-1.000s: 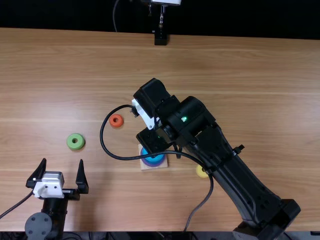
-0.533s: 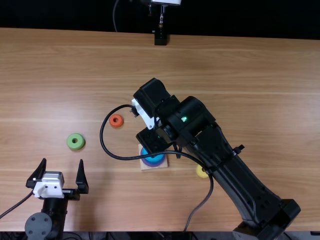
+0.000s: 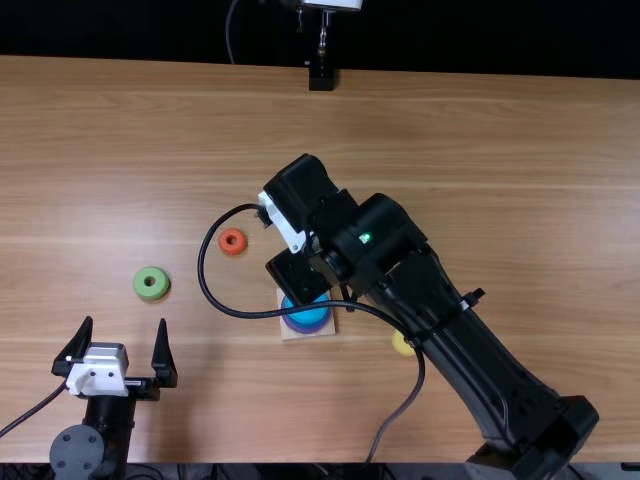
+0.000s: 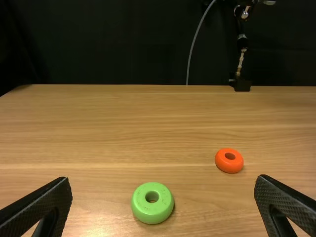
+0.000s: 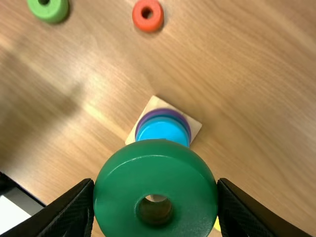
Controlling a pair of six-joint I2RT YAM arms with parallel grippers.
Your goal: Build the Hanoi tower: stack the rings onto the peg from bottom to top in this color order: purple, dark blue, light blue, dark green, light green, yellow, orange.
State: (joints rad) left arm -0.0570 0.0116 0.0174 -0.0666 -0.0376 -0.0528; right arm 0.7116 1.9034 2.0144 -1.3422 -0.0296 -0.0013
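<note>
Seen from above on a light brown wooden table, a square pale wooden base sits near the centre, towards the near edge. Stacked on it are a purple ring and, higher up, a light blue ring, with a darker blue edge between them.

The black right gripper is over the base area, its arm slanting in from four o'clock. In the right wrist view, its two flat black fingers pinch a large, glossy dark green ring from opposite sides. That ring overlaps the stack in this view, and something pale shows through its hole; how high it hangs, I cannot tell.

Around the base, as on a clock seen from above, a small orange ring lies between ten and eleven, a light green ring lies farther out between nine and ten, and a yellow ring, partly covered by the right arm, lies between three and four.

The black left gripper, with a white housing, is well out at nine o'clock, near the light green ring, on its seven o'clock side. Its fingers are spread wide apart.

A black cable loops from the right arm's wrist and crosses over the stack.
</note>
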